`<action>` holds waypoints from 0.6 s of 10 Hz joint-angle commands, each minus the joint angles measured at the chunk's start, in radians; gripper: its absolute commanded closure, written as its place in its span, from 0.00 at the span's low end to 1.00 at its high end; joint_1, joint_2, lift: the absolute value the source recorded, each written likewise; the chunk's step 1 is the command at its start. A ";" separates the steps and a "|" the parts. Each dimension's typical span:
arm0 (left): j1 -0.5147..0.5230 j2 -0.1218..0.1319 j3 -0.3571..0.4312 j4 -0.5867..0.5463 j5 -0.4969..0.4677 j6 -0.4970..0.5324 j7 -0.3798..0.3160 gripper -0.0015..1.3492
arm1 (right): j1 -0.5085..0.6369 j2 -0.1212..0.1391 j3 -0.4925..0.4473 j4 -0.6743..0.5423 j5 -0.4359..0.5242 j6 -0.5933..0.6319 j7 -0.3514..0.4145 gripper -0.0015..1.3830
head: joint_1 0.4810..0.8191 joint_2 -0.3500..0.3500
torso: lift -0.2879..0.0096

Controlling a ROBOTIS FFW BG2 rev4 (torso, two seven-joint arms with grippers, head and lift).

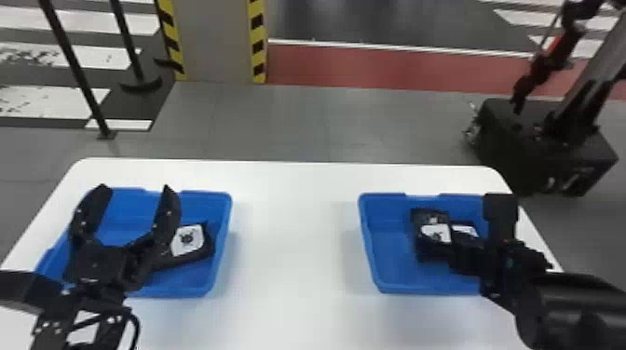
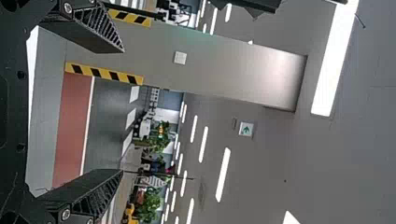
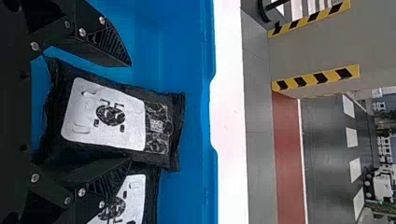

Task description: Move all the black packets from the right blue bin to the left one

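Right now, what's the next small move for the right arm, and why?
I'd ease the right gripper shut on the packet between its fingers. Those fingers are open on either side of it, with a gap along one edge, so it doesn't look gripped yet. Probably go slowly: the other finger overlaps the second packet in the wrist view.

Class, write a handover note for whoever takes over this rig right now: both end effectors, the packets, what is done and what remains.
Left end effector: open, empty, seen over the left bin.
Right end effector: in the right bin, open, fingers around a packet but not closed on it.
Packets: that one and a second packet beside it in the right bin; a third packet in the left bin.
Done: one packet in the left bin.
Left to do: the two visible in the right bin; any hidden ones, I cannot tell.
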 commanded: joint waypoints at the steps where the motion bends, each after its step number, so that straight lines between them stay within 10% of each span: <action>1: 0.001 -0.003 0.000 0.000 0.001 0.000 0.000 0.08 | -0.003 0.004 0.003 0.003 0.000 0.023 0.001 0.26 | 0.63 0.41 | 0.60; 5: 0.001 -0.003 -0.003 0.000 0.005 0.003 0.000 0.08 | 0.000 0.022 0.009 -0.039 0.000 0.113 -0.001 0.80 | 0.63 0.44 | 0.60; 6: 0.001 -0.003 -0.003 0.000 0.005 0.005 0.000 0.08 | 0.010 0.021 0.007 -0.059 -0.006 0.113 -0.005 0.81 | 0.63 0.44 | 0.60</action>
